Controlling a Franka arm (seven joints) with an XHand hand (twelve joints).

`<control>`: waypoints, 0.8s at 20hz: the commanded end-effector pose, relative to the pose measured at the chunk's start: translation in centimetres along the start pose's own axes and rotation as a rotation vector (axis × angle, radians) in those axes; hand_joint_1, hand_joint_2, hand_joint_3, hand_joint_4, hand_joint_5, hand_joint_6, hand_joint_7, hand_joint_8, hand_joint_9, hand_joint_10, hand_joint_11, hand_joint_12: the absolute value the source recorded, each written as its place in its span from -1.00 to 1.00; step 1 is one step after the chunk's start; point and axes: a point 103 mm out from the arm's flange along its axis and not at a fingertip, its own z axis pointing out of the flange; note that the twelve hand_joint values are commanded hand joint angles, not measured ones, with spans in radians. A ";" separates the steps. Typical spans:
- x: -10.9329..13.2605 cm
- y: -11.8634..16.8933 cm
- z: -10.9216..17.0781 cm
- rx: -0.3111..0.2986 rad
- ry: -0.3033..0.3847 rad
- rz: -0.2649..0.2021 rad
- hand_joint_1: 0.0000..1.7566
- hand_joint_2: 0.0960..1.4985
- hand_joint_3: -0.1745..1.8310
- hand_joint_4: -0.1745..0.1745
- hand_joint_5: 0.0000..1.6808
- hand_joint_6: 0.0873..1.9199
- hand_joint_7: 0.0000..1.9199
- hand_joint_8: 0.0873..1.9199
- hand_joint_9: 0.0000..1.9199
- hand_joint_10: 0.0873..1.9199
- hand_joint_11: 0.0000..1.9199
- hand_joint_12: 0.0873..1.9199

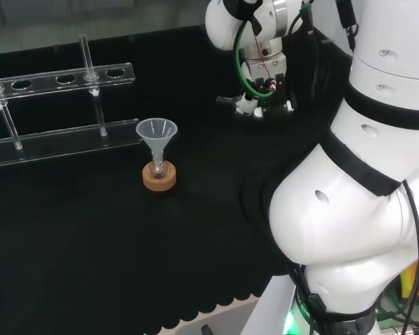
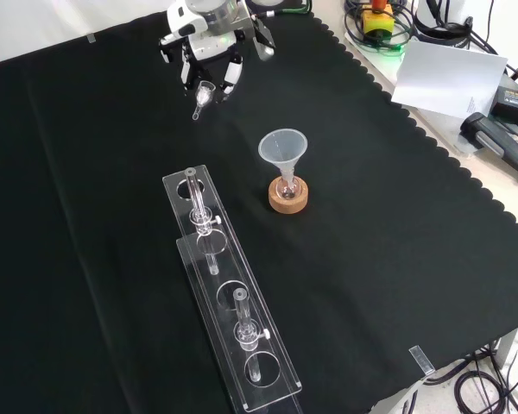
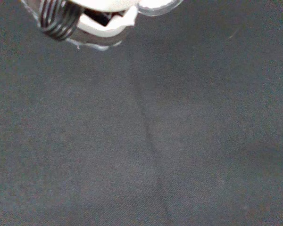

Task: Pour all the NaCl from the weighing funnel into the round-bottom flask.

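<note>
A small round-bottom flask (image 2: 286, 185) sits on a cork ring (image 2: 289, 200) mid-cloth, with a clear plastic funnel (image 2: 282, 147) in its neck. In the head view the flask (image 1: 158, 169), its cork ring (image 1: 159, 180) and the funnel (image 1: 156, 132) stand left of the arm. The hand (image 2: 209, 53) hangs above the cloth at the far end of the front view, fingers curled on a small clear weighing funnel (image 2: 202, 97) whose stem points down and left. It is well apart from the flask. In the head view the hand (image 1: 264, 87) is right of and beyond the flask. What the weighing funnel holds is unclear.
A long clear acrylic rack (image 2: 229, 293) with upright glass tubes lies on the cloth nearer the front camera than the flask; in the head view the rack (image 1: 56, 132) runs along the left. Boxes and cables (image 2: 466, 78) lie off the cloth's right edge in the front view.
</note>
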 end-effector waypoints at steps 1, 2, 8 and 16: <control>-0.6 0.0 0.1 -0.009 0.003 0.001 0.26 -0.11 -0.33 1.00 0.57 -0.54 0.60 -0.73 0.26 -0.91 -1.00 0.43; -0.6 0.0 0.1 -0.011 0.003 0.001 0.26 -0.11 -0.33 1.00 0.57 -0.54 0.60 -0.73 0.26 -0.91 -1.00 0.43; -1.1 -0.2 -0.2 -0.027 0.007 0.014 0.26 -0.12 -0.32 1.00 0.57 -0.54 0.60 -0.74 0.26 -0.91 -1.00 0.43; -1.8 -1.3 -2.5 -0.061 -0.018 0.009 0.27 -0.12 -0.32 1.00 0.57 -0.53 0.61 -0.74 0.26 -0.91 -1.00 0.43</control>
